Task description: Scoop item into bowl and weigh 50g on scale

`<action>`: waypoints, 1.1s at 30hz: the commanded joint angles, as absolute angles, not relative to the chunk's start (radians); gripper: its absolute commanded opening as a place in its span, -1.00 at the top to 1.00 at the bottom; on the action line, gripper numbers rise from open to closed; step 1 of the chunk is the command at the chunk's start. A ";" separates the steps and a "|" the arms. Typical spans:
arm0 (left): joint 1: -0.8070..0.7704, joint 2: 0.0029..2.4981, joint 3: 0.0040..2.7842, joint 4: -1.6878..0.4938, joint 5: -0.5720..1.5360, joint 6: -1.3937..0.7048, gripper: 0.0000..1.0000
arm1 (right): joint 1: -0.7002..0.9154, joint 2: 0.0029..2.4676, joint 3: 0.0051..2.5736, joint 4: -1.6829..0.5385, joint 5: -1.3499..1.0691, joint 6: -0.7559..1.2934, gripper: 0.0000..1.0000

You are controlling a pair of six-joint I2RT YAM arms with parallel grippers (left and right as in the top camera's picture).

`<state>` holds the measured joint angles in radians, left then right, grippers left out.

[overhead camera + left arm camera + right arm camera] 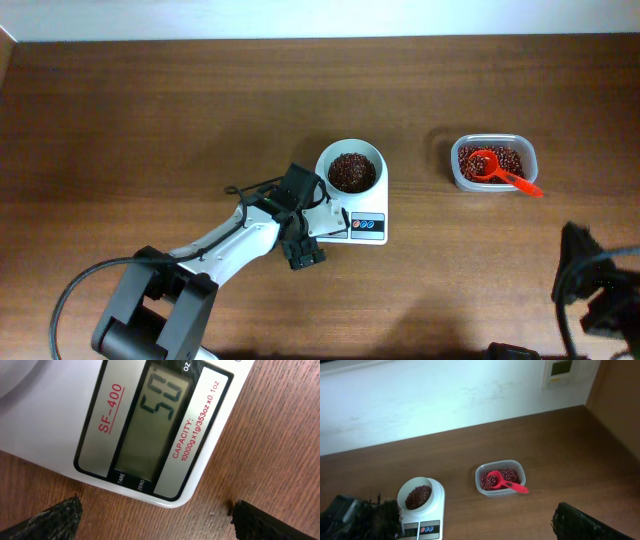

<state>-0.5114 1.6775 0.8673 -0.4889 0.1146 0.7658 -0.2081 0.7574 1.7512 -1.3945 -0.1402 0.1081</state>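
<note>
Beans (351, 171) in bowl (350, 145) on scale (368, 213), mid-surface: loose, light, likely spill-prone; take by red scoop (497, 170) handle only. Left gripper (155, 522), right gripper (598, 290) spread wide, empty.

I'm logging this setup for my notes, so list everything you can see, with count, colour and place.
table: one, brown wood, under everything
scale: one, white, mid-table
bowl: one, white, on the scale
beans: two lots, dark reddish-brown, one in the bowl, one in the container
container: one, clear plastic, right of the scale
scoop: one, red, lying in the container on the beans
wall panel: one, white, on the wall behind the table
left gripper: one, black, open, empty, at the scale's display
right gripper: one, black, open, empty, near right corner
</note>
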 commanded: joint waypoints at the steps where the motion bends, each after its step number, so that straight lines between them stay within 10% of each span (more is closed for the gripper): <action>1: -0.513 1.687 0.862 -0.490 0.115 0.760 -0.98 | -0.156 0.688 1.719 -1.399 -0.118 0.108 -0.97; 20: -0.513 1.687 0.862 -0.490 0.115 0.760 -0.98 | -0.090 0.007 0.835 -1.064 -0.096 0.102 -0.98; 33: -0.513 1.687 0.862 -0.490 0.115 0.760 -0.97 | -0.031 0.004 0.215 0.234 -0.112 -0.247 -0.97</action>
<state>-0.5114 1.6775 0.8673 -0.4889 0.1146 0.7658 -0.0383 0.0120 0.3321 0.1184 -0.1055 -0.2001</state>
